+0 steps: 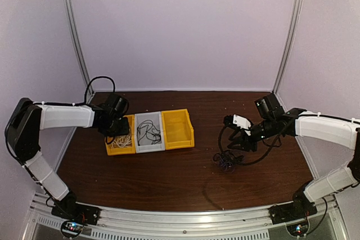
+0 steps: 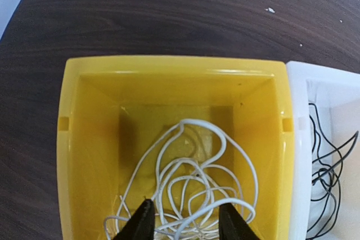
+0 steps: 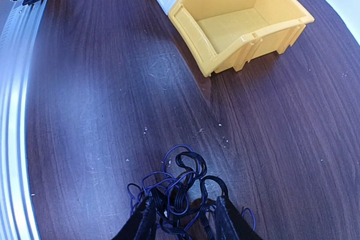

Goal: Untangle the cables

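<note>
The white cable [image 2: 194, 182] lay in the yellow bin [image 2: 90, 139], its loops between the left gripper's [image 2: 185, 218] parted, empty jaws. The right gripper's [image 3: 183, 220] jaws stood apart, well above the dark tangle [image 3: 181, 179] on the table [image 3: 112, 82].

You've got 3 loose tangles: white cable [image 2: 188, 181] loops in L yellow bin [image 2: 70, 139], thin black cable [image 2: 323, 172] in mid white bin [image 2: 300, 139], dark-blue + black knot [image 3: 179, 186] on table [image 3: 101, 111].

Scanning all three views, and nothing legible turns up anywhere: no text, label, brand, number or sign on the yellow bin [image 3: 242, 54], the white bin [image 2: 298, 139], the dark wooden tabletop [image 3: 112, 111], or either robot arm [image 1: 64, 116].
</note>
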{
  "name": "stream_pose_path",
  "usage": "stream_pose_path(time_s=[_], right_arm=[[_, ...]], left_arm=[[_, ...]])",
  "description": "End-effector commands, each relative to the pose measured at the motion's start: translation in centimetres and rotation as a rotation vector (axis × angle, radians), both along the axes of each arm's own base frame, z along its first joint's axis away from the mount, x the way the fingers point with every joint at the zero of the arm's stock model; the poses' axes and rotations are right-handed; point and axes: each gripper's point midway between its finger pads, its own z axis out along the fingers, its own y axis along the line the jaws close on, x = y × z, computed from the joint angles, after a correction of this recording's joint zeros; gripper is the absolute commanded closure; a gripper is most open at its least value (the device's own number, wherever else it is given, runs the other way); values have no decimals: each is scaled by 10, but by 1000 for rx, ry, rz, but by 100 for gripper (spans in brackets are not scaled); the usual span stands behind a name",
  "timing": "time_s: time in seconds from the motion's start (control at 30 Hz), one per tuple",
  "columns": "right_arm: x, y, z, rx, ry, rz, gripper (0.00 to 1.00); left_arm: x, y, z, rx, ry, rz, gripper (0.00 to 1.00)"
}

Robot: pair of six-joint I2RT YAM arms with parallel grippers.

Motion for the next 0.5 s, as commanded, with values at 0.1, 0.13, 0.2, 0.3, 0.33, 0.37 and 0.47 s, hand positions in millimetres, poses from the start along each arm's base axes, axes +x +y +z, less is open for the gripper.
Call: stream_pose_path(time_s=[0.1,0.13,0.2,0.3,0.33,0.37,0.47], right_arm=[[0,-3,-6,-20,5,-6,63],[-1,-3,-6,-21,6,-5,63],[0,-3,-6,-21,4,-6,63],[0,-3,-6,-22,6,-6,63],[0,-3,-6,-22,6,-6,63],[0,-3,-6,-22,6,-7,63],[0,-3,-7,-23,7,-7,63]], left_arm=[[2,1,33,-16,-55,-1,50],[1,1,35,-16,-57,-2,49],[0,1,40,-19,-64,-8,48],[-1,1,52,-22,-85,-28,48],[-1,1,57,-24,-94,-32,48],[-1,1,61,-22,-99,-37,48],[-3,3,76,-14,-116,-49,47]])
